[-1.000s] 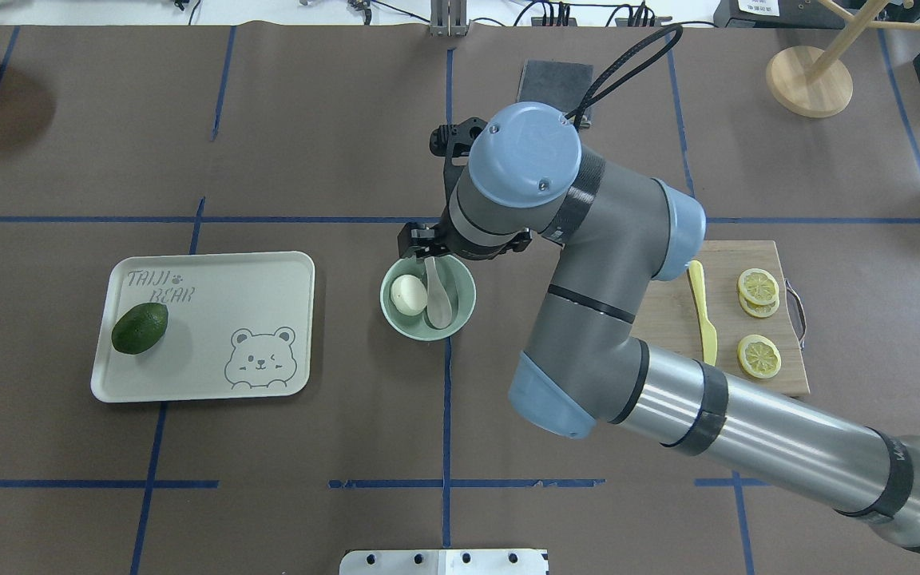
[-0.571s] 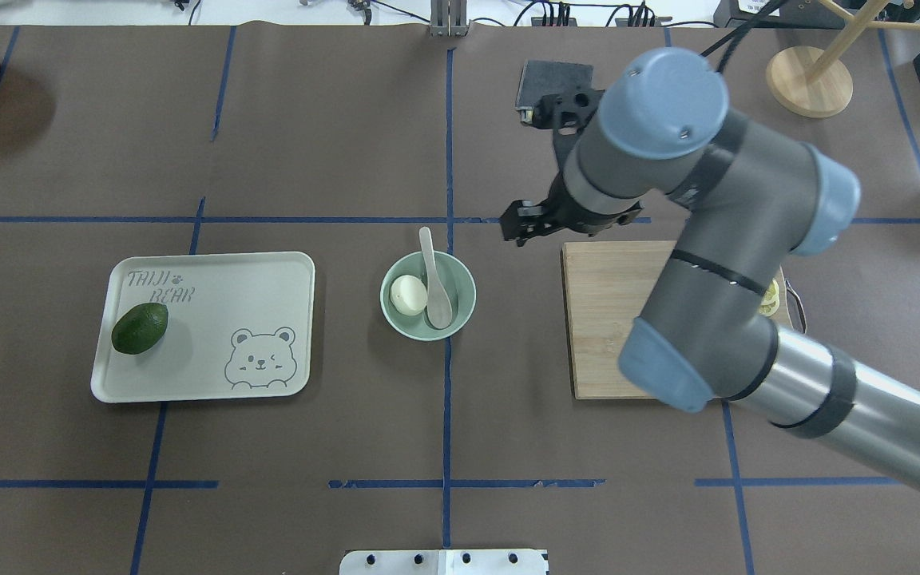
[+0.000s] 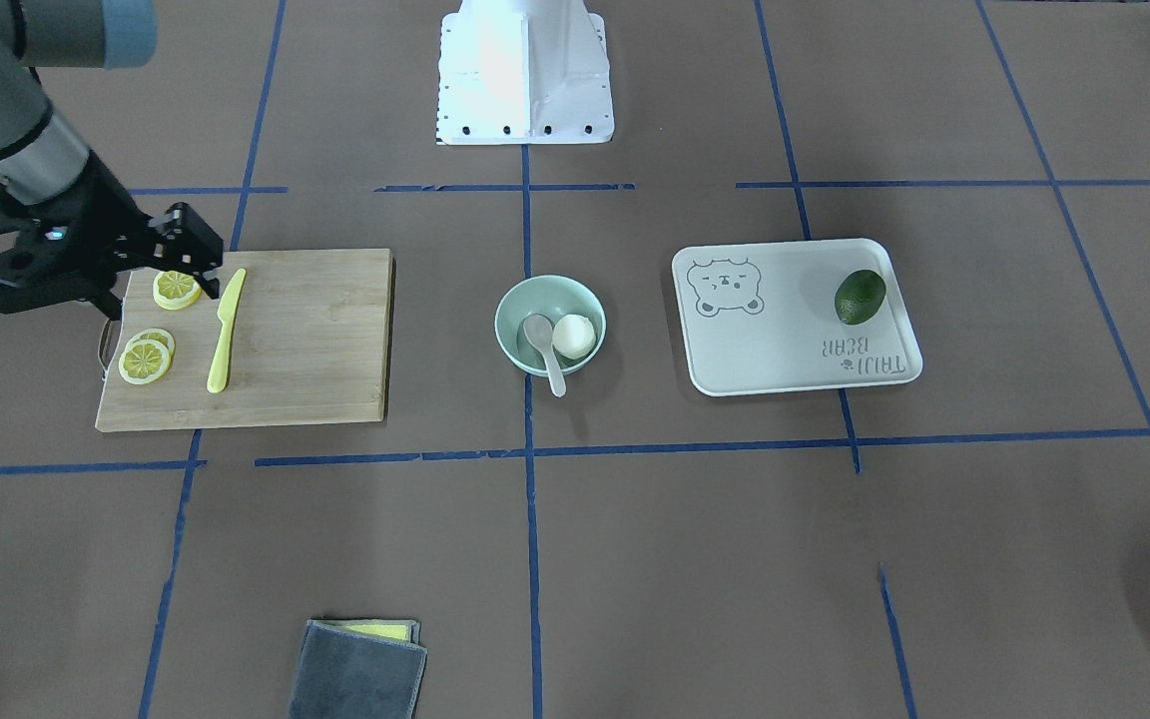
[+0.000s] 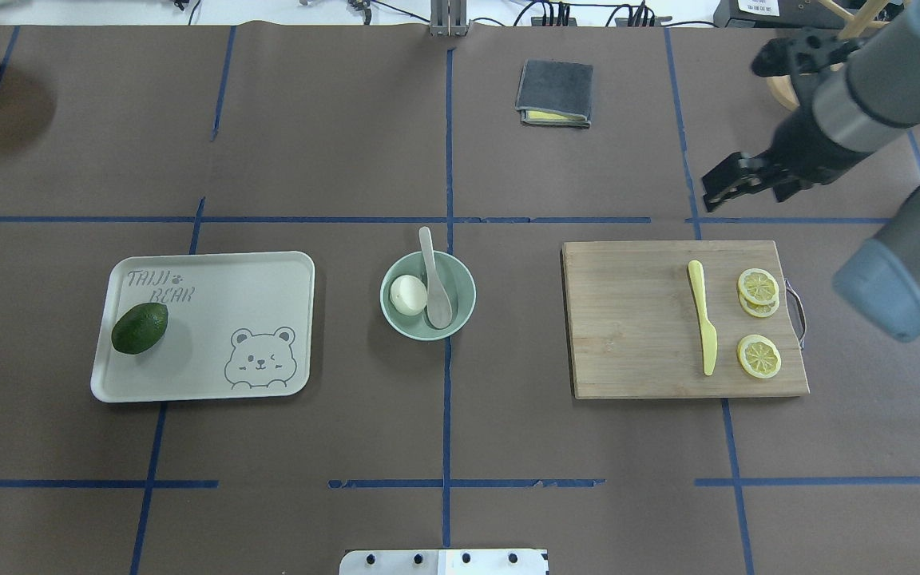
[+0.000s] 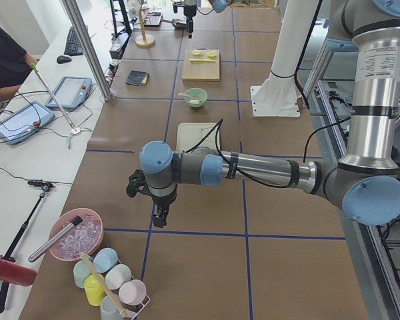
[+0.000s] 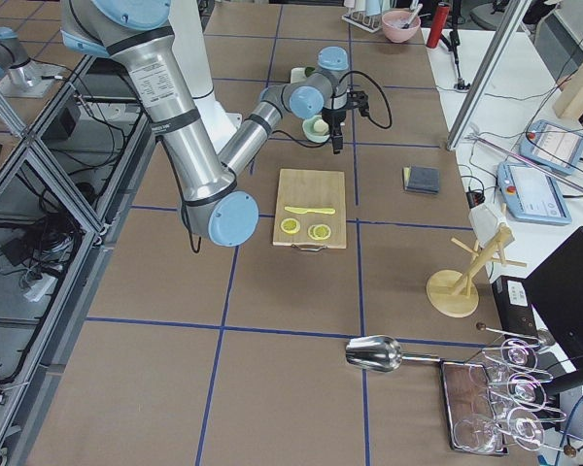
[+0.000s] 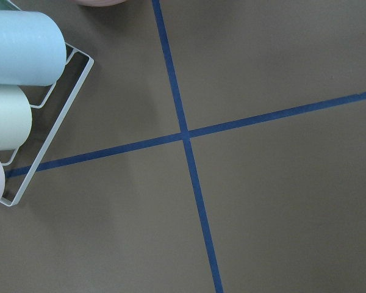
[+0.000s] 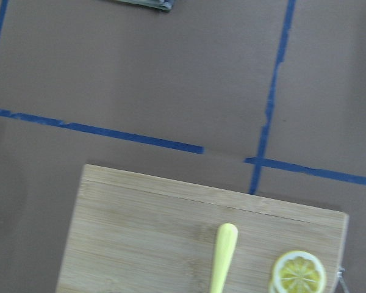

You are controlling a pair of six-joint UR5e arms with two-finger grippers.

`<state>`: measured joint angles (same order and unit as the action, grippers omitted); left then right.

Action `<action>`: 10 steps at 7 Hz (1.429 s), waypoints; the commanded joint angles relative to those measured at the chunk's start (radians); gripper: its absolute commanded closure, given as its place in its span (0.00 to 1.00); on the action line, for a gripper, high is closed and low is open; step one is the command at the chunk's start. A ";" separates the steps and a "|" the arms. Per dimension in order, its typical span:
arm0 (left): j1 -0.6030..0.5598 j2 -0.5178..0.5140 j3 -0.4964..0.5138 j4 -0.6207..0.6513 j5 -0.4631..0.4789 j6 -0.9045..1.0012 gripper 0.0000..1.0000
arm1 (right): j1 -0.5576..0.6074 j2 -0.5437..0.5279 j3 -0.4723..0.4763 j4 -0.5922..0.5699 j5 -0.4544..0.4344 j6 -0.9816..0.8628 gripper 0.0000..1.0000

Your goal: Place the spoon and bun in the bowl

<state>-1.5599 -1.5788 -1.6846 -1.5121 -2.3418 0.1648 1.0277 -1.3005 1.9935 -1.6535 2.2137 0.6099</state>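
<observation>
The mint-green bowl [image 4: 464, 297] stands at the table's middle and also shows in the front view [image 3: 510, 315]. The white bun [image 4: 408, 294] lies in it, next to the white spoon [image 4: 434, 287]. The spoon's scoop is in the bowl and its handle leans over the far rim. My right gripper [image 4: 711, 196] is open and empty. It hangs beyond the cutting board's far right corner, well away from the bowl, and shows in the front view [image 3: 198, 248]. My left gripper [image 5: 159, 217] points down at the table's left end; it is open.
A white bear tray [image 4: 268, 279] with a dark avocado [image 4: 140, 328] lies left of the bowl. A wooden cutting board [image 4: 628, 319] with a yellow knife [image 4: 702, 315] and lemon slices [image 4: 759, 286] lies to the right. A grey cloth [image 4: 555, 93] lies at the back. A cup rack [image 7: 18, 79] is under the left wrist.
My right gripper has swung right and back, from over the bowl to beyond the cutting board. Spoon and bun stay in the bowl.
</observation>
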 commanded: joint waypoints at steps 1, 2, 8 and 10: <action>-0.002 0.002 -0.004 -0.002 -0.001 0.001 0.00 | 0.217 -0.196 0.011 -0.005 0.079 -0.330 0.00; -0.002 0.003 -0.006 -0.002 -0.005 0.001 0.00 | 0.291 -0.265 -0.010 -0.006 0.075 -0.473 0.00; -0.002 0.016 0.000 -0.003 -0.007 -0.001 0.00 | 0.601 -0.341 -0.264 -0.048 0.104 -0.906 0.00; 0.000 0.035 0.023 -0.002 -0.004 0.001 0.00 | 0.612 -0.330 -0.277 -0.040 0.110 -0.904 0.00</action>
<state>-1.5613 -1.5573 -1.6771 -1.5153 -2.3471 0.1646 1.6285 -1.6334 1.7233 -1.6973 2.3176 -0.2925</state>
